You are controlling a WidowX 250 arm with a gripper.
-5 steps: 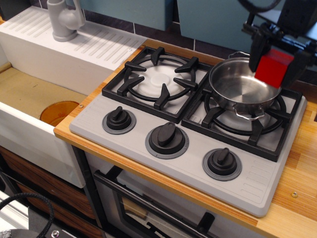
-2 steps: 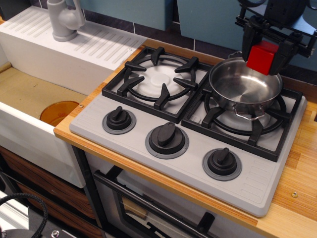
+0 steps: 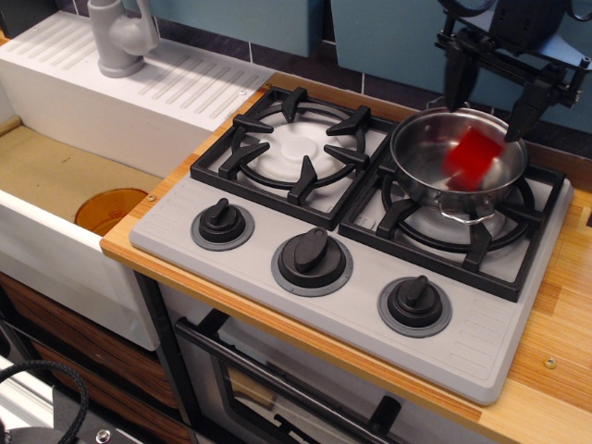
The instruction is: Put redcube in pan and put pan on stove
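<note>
The shiny steel pan (image 3: 435,180) sits on the right burner grate of the light-grey stove (image 3: 277,236). The redcube (image 3: 472,157) is blurred with motion, tilted, inside the pan's rim and free of the fingers. My gripper (image 3: 487,102) hangs above the pan's far side with its two black fingers spread wide and nothing between them.
The left burner grate (image 3: 298,148) with its white disc is bare. Three black knobs (image 3: 313,259) line the stove's front. A white sink unit (image 3: 55,203) with a grey faucet (image 3: 122,37) stands to the left. A wooden counter (image 3: 555,351) lies at the right.
The gripper rose a little, opened and let go of the redcube. The cube dropped from between the fingers into the pan.
</note>
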